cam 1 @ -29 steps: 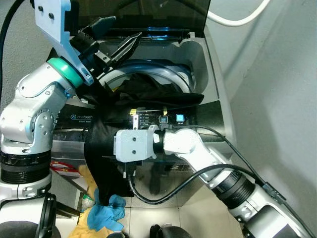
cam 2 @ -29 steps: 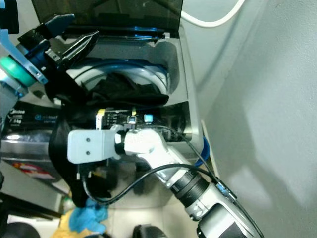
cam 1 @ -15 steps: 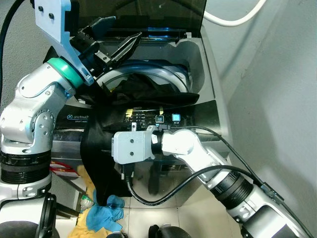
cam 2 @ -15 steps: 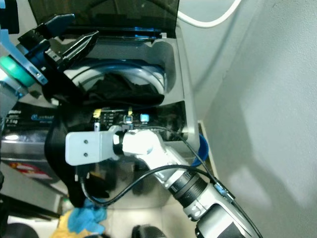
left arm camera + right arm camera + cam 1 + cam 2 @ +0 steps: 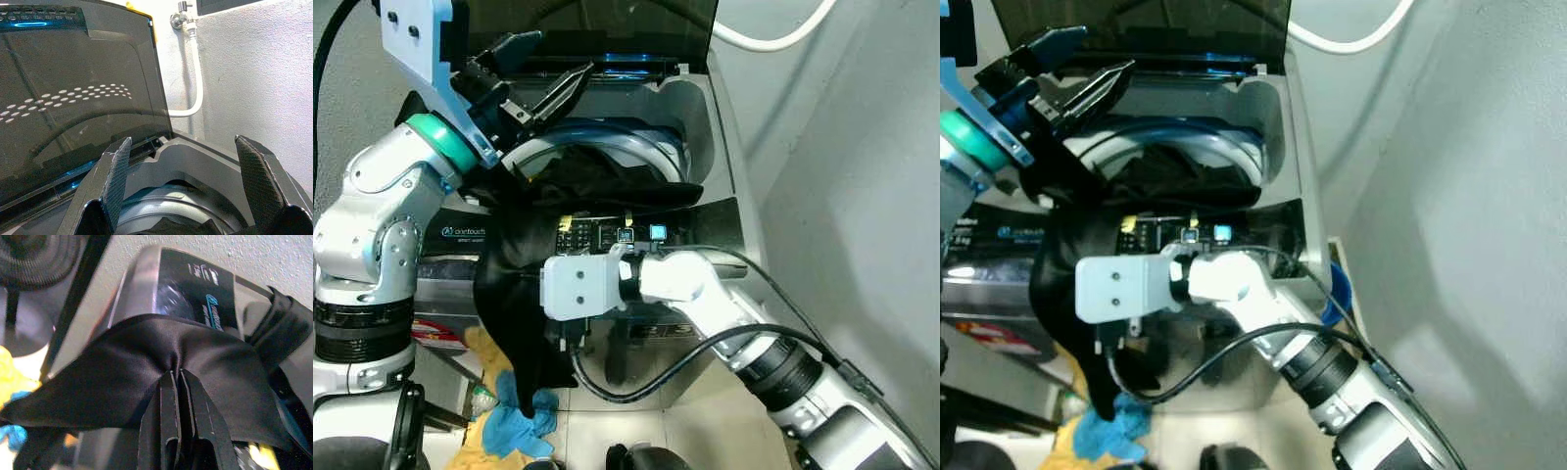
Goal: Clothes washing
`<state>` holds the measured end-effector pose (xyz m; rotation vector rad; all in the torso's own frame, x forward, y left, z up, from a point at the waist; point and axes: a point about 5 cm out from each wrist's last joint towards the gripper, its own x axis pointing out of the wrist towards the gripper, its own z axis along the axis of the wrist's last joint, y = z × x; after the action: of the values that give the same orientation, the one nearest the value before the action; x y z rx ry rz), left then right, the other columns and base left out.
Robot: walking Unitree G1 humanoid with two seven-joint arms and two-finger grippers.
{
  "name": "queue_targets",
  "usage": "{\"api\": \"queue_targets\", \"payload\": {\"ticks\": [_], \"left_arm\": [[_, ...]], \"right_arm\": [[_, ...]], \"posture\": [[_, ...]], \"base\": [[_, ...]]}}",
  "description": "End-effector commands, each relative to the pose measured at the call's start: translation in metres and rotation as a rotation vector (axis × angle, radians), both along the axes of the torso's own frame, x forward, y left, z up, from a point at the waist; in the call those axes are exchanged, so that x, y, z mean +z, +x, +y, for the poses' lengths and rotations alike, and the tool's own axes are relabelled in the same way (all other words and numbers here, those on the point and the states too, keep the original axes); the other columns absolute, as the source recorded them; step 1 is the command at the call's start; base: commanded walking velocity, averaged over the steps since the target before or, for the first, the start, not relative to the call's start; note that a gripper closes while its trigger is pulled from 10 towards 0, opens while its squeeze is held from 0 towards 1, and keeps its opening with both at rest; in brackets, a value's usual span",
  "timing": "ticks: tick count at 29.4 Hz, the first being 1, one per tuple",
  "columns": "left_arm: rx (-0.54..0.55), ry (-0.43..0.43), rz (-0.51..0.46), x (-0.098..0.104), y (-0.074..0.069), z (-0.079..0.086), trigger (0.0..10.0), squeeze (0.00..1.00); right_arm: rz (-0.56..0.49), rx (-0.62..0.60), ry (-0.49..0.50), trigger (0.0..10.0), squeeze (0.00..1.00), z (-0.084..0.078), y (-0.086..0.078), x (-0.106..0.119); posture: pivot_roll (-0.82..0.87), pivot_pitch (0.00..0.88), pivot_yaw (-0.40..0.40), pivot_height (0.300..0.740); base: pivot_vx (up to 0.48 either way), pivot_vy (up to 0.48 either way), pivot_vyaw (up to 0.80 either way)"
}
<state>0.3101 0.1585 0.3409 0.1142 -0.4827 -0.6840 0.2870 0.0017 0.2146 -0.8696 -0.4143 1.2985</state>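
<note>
— Right gripper (image 5: 175,374), what's it doing?
— Fingers pinched together on a black garment (image 5: 514,294), low at the washing machine (image 5: 705,127) front.
— Where's the cloth overall?
— Part bunched in the drum opening, the rest draped over the control panel (image 5: 607,233) and hanging down the front.
— Left gripper (image 5: 536,73)?
— Raised over the tub's back rim, fingers spread apart, holding nothing.
— Floor?
— Blue cloth (image 5: 519,421) below the hanging garment.

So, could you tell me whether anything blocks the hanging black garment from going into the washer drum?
No solid obstacle shows. The lid stands open, and the black garment, pinched by the right gripper, drapes over the control panel. The left gripper hovers open above the drum opening.
</note>
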Motion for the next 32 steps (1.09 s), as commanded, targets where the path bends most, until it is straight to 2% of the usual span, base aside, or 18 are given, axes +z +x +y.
{"api": "queue_targets", "payload": {"ticks": [1, 4, 9, 11, 12, 13, 15, 19, 20, 22, 23, 24, 25, 27, 28, 29, 31, 32], "left_arm": [[0.005, 0.006, 0.008, -0.001, 0.001, 0.001, 10.0, 0.00], [0.007, 0.006, 0.006, 0.000, 0.000, 0.003, 10.0, 0.00], [0.017, -0.001, -0.007, 0.002, -0.001, 0.006, 10.0, 0.00], [0.017, -0.001, -0.007, 0.002, -0.001, 0.006, 10.0, 0.00], [0.013, -0.010, -0.012, 0.004, -0.002, 0.007, 10.0, 0.00], [0.005, -0.024, -0.019, 0.005, -0.003, 0.007, 10.0, 0.00], [-0.023, -0.056, -0.034, 0.008, -0.006, 0.006, 10.0, 0.00], [-0.042, -0.080, -0.041, 0.010, -0.008, 0.005, 10.0, 0.00], [-0.053, -0.084, -0.046, 0.010, -0.009, 0.004, 10.0, 0.00], [-0.073, -0.092, -0.060, 0.012, -0.013, 0.003, 10.0, 0.00], [-0.073, -0.092, -0.060, 0.012, -0.013, 0.003, 10.0, 0.00], [-0.084, -0.097, -0.066, 0.012, -0.015, 0.002, 10.0, 0.00], [-0.084, -0.097, -0.066, 0.012, -0.015, 0.002, 10.0, 0.00], [-0.094, -0.105, -0.068, 0.013, -0.016, 0.002, 10.0, 0.00], [-0.104, -0.108, -0.068, 0.013, -0.018, 0.002, 10.0, 0.00], [-0.109, -0.109, -0.066, 0.012, -0.019, 0.002, 10.0, 0.00], [-0.110, -0.108, -0.063, 0.010, -0.020, 0.002, 10.0, 0.00], [-0.107, -0.107, -0.061, 0.009, -0.019, 0.003, 10.0, 0.00]], "right_arm": [[-0.025, -0.005, 0.006, 0.0, 0.00, -0.002, 0.000, 0.010], [-0.039, -0.014, 0.028, 0.0, 0.00, -0.006, 0.000, 0.018], [-0.023, -0.067, 0.236, 0.0, 0.00, -0.007, 0.009, 0.043], [-0.023, -0.067, 0.236, 0.0, 0.00, -0.007, 0.009, 0.043], [-0.022, -0.108, 0.306, 0.0, 0.00, -0.005, 0.016, 0.050], [-0.033, -0.173, 0.402, 10.0, 0.00, -0.003, 0.025, 0.061], [-0.023, -0.252, 0.564, 10.0, 0.00, 0.002, 0.037, 0.076], [-0.013, -0.350, 0.662, 10.0, 0.00, 0.006, 0.049, 0.084], [-0.017, -0.441, 0.715, 10.0, 0.00, 0.005, 0.059, 0.090], [-0.022, -0.638, 0.842, 10.0, 0.00, -0.001, 0.077, 0.101], [-0.022, -0.638, 0.842, 10.0, 0.00, -0.001, 0.077, 0.101], [-0.033, -0.749, 0.915, 10.0, 0.00, -0.008, 0.085, 0.107], [-0.033, -0.749, 0.915, 10.0, 0.00, -0.008, 0.085, 0.107], [-0.041, -0.844, 0.995, 10.0, 0.00, -0.018, 0.090, 0.112], [-0.073, -0.920, 1.127, 10.0, 0.00, -0.032, 0.093, 0.124], [-0.128, -0.946, 1.207, 10.0, 0.00, -0.043, 0.092, 0.136], [-0.170, -0.924, 1.192, 10.0, 0.00, -0.044, 0.092, 0.145], [-0.170, -0.849, 1.166, 10.0, 0.00, -0.041, 0.090, 0.148]], "posture": [[0.06, 0.087, 0.041, 0.740], [0.06, 0.087, 0.041, 0.740], [0.06, 0.083, 0.038, 0.740], [0.06, 0.083, 0.038, 0.740], [0.06, 0.083, 0.037, 0.740], [0.06, 0.081, 0.033, 0.740], [0.06, 0.082, 0.033, 0.740], [0.06, 0.081, 0.033, 0.740], [0.06, 0.081, 0.033, 0.740], [0.07, 0.080, 0.028, 0.740], [0.07, 0.080, 0.028, 0.740], [0.08, 0.078, 0.022, 0.740], [0.08, 0.078, 0.022, 0.740], [0.08, 0.078, 0.022, 0.740], [0.09, 0.078, 0.016, 0.740], [0.09, 0.077, 0.015, 0.740], [0.08, 0.074, 0.012, 0.740], [0.08, 0.074, 0.010, 0.740]], "base": [[0.000, 0.000, 0.00], [0.000, 0.000, 0.00], [0.000, 0.000, 0.00], [0.000, 0.000, 0.00], [0.000, 0.000, 0.00], [0.000, 0.000, 0.00], [0.000, 0.000, 0.00], [0.000, 0.000, 0.00], [0.000, 0.000, 0.00], [0.000, 0.000, 0.00], [0.000, 0.000, 0.00], [0.000, 0.000, 0.00], [0.000, 0.000, 0.00], [0.000, 0.000, 0.00], [0.000, 0.000, 0.00], [0.000, 0.000, 0.00], [0.000, 0.000, 0.00], [0.000, 0.000, 0.00]]}}
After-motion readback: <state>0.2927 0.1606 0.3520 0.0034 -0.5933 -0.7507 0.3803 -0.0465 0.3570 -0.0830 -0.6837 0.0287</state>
